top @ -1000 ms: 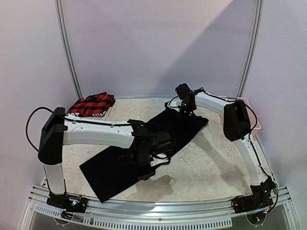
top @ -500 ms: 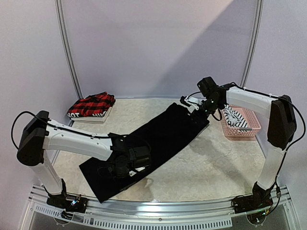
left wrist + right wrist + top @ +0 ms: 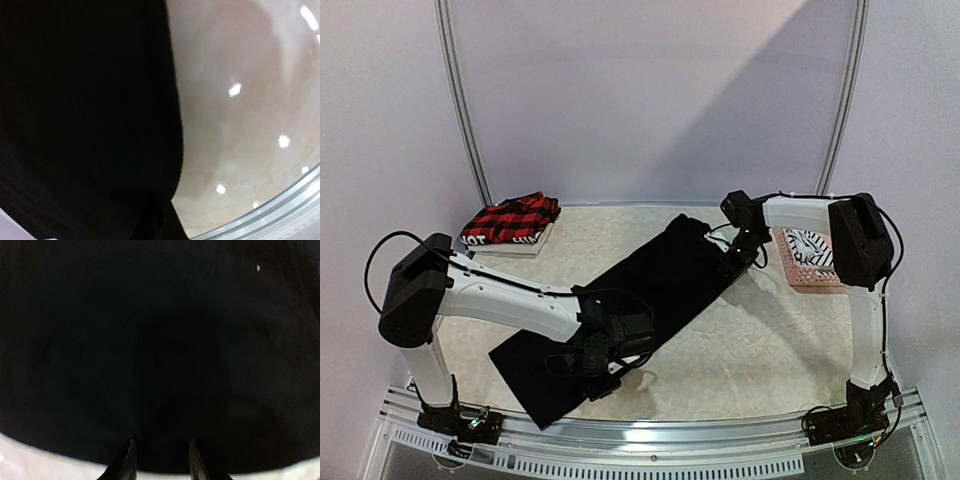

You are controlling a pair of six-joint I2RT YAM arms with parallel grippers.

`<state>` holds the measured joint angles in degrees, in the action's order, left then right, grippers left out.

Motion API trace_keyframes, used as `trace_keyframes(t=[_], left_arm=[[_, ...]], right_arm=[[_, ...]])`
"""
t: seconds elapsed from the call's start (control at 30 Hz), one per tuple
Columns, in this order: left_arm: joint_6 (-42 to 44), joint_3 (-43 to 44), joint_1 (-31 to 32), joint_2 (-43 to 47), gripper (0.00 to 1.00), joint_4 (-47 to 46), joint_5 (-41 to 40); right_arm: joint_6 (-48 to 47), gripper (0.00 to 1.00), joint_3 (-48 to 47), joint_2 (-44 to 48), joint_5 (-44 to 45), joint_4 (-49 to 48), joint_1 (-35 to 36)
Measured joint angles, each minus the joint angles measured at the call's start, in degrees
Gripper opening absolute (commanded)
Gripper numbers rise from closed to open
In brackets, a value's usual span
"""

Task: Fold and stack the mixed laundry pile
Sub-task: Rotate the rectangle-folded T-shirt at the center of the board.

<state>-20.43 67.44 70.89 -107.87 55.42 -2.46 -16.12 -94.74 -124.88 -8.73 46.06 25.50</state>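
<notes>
The black T-shirt [image 3: 650, 290] lies as a long strip, slanting from the near left to the far right of the table. My left gripper [image 3: 607, 352] is low on its near right edge, shut on the cloth. In the left wrist view the black T-shirt [image 3: 85, 115] fills the left side and its edge runs down into my jaws, whose fingers are lost in the dark. My right gripper [image 3: 736, 256] is at the shirt's far right end. It stands open [image 3: 162, 461], with its fingertips [image 3: 130, 462] astride the hem. The plaid piece [image 3: 513, 216] sits at the back left. The striped tank top [image 3: 810, 246] lies in the basket.
The pink basket [image 3: 818, 282] stands at the right, just beyond my right wrist. The plaid piece rests on a folded black-and-white item [image 3: 505, 242]. A metal rail [image 3: 650, 440] borders the near table edge, also seen as the rail [image 3: 280, 205] in the left wrist view.
My left gripper has slid toward the shirt's near right edge and shut on it. My right arm swung out over the basket, then came back down to the shirt's far end.
</notes>
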Motion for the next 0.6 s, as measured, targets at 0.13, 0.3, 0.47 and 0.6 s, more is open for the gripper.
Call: trace_keyframes(t=[0.13, 0.3, 0.47, 0.6], left_arm=[[1.2, 4.2, 0.5, -2.8, 0.0, 0.7, 0.8], [3.6, 14.3, 1.6, -9.3, 0.0, 0.8, 3.1], [6.1, 28.2, 2.4, -17.8, 0.07, 0.7, 5.7], [7.9, 39.1, 2.7, -24.6, 0.11, 0.1, 8.0]], right_arm=[[-0.2, 0.34, -8.2, -5.6, 1.7, 1.2, 0.0], [-0.9, 0.34, -21.6, -13.7, 3.4, 4.0, 0.0], [-2.4, 0.37, -41.5, -24.9, 4.3, 8.3, 0.1], [-3.9, 0.4, -44.4, -26.7, 3.9, 8.0, 0.2]])
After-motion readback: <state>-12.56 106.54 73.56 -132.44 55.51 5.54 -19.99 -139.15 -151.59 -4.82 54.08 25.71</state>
